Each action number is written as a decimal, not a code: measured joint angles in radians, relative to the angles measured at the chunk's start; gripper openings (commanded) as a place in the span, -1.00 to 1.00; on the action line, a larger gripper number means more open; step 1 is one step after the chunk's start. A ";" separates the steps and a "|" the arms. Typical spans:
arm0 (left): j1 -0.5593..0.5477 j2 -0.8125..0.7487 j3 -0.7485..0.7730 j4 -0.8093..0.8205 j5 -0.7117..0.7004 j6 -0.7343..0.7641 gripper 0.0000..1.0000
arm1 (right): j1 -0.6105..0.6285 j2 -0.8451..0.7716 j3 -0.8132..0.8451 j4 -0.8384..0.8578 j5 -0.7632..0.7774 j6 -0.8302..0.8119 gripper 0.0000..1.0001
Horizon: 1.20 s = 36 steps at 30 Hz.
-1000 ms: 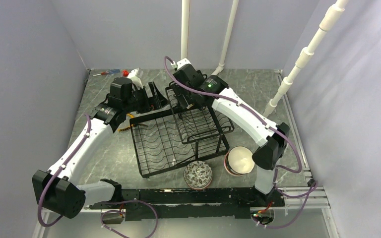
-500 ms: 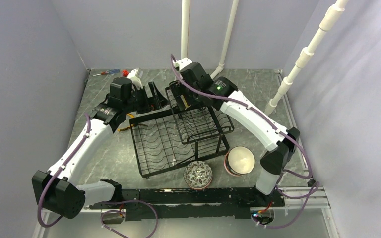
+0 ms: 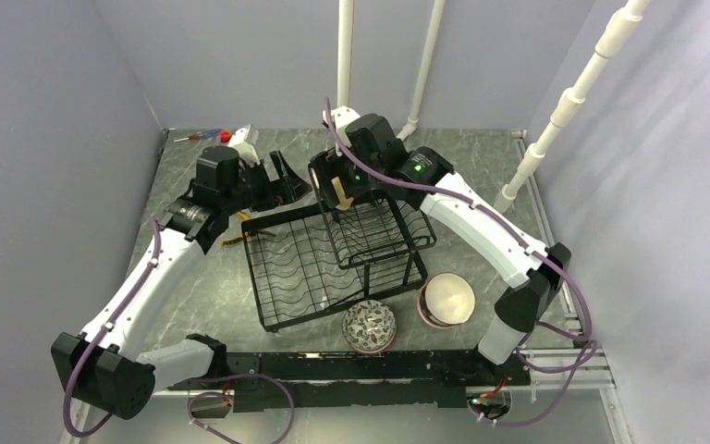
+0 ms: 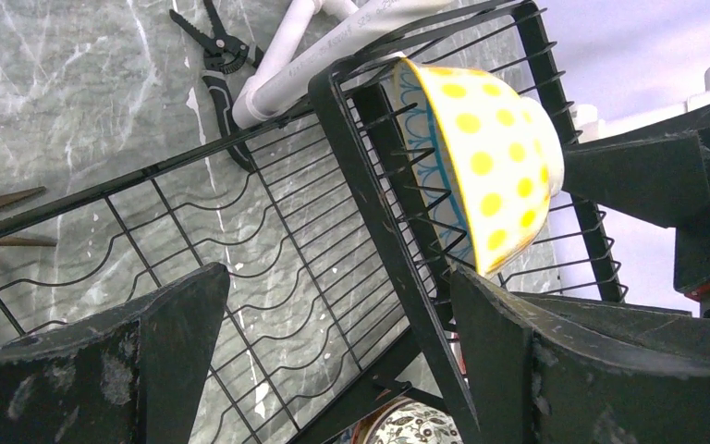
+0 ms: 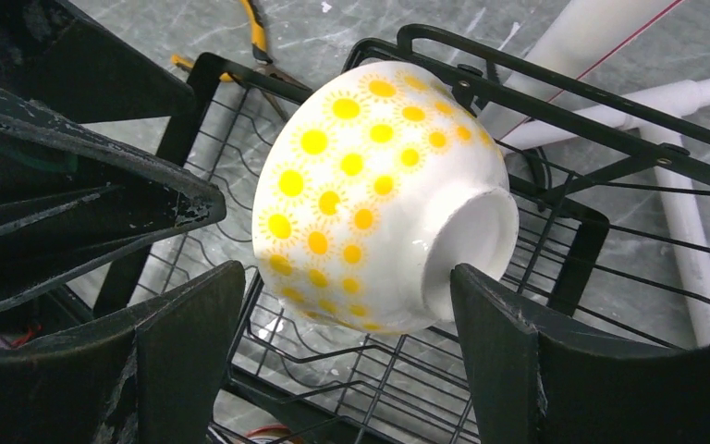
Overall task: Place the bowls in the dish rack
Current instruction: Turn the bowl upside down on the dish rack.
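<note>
A yellow-dotted bowl (image 5: 370, 185) leans on its side in the slanted upper basket of the black wire dish rack (image 3: 333, 259). My right gripper (image 5: 347, 314) stands open around it, one finger on each side, the right fingertip close to the bowl's foot. In the top view this gripper (image 3: 334, 176) hovers over the bowl (image 3: 340, 196). My left gripper (image 4: 342, 314) is open and empty, just left of the rack's back corner (image 4: 361, 139), facing the bowl (image 4: 490, 176). On the table by the rack's front stand a dark-patterned bowl (image 3: 369, 326) and a pink-rimmed stack of bowls (image 3: 447, 299).
White pipes (image 3: 344, 55) rise at the back and right. A screwdriver (image 3: 199, 136) lies at the far left corner. Black pliers (image 4: 217, 55) lie beside a white pipe (image 4: 287, 55), and yellow-handled pliers (image 3: 231, 240) lie left of the rack. Grey walls close in both sides.
My right gripper's jaws have spread wider around the yellow-dotted bowl, which stays in the basket, and the right arm has swung outward to the right. The left arm has shifted slightly left.
</note>
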 measured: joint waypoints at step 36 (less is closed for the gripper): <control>0.000 0.061 -0.001 0.112 0.195 -0.014 -0.33 | -0.333 -0.193 -0.367 0.374 -0.587 0.193 0.46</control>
